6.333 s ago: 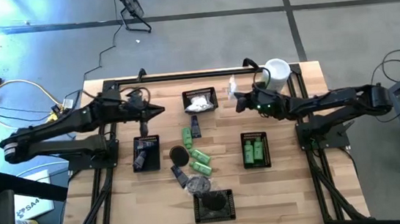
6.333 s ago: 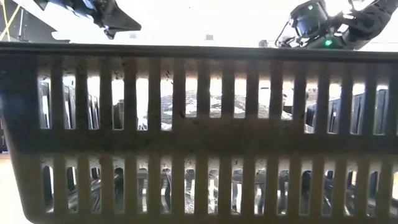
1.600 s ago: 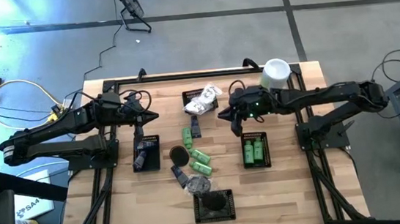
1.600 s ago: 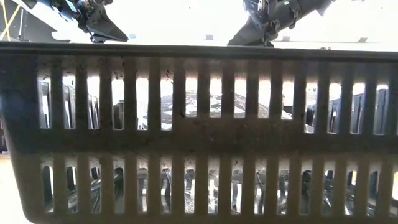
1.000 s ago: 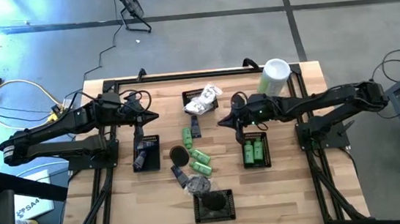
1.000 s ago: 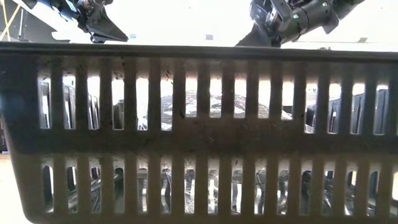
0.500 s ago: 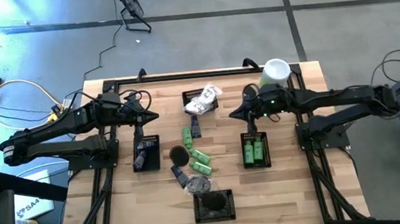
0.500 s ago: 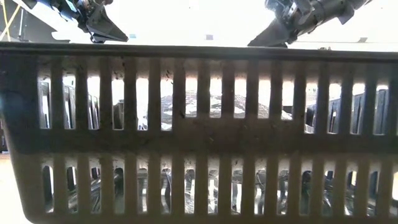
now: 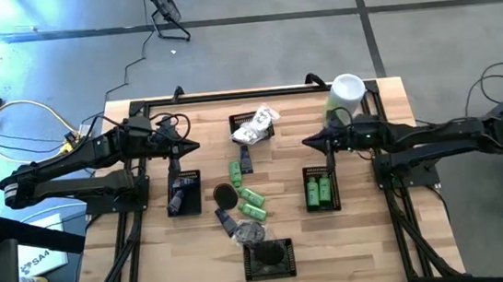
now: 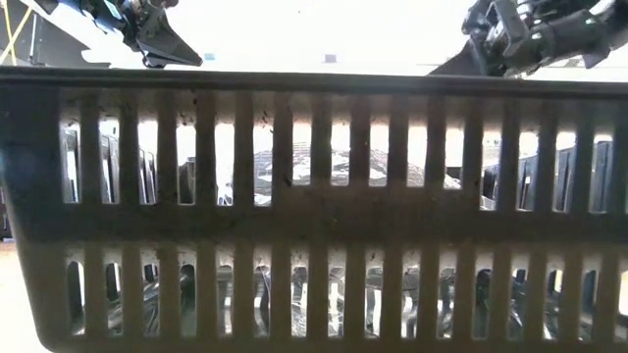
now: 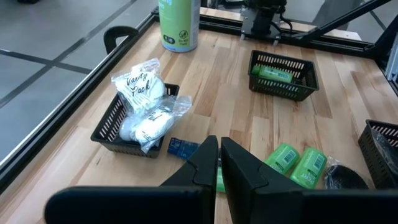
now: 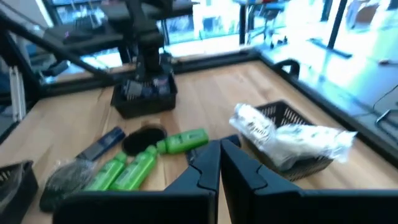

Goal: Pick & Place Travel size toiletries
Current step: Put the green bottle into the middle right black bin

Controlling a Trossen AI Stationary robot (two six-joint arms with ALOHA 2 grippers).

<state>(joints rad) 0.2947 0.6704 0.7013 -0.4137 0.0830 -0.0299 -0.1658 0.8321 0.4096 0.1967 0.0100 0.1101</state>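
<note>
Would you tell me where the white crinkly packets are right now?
In the high view, the white crinkly packets sit heaped in the black mesh basket at the table's far middle, spilling over its rim.

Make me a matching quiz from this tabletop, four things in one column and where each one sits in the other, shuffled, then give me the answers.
Things
1. white packets
2. green bottles in a basket
3. pale-green canister
4. loose green bottles

Places
A. standing at the table's far right corner
B. lying on the bare wood mid-table
C. heaped over the rim of the far middle basket
D. side by side in the right-hand basket, just below the right gripper

Pairs: 1-C, 2-D, 3-A, 4-B
</note>
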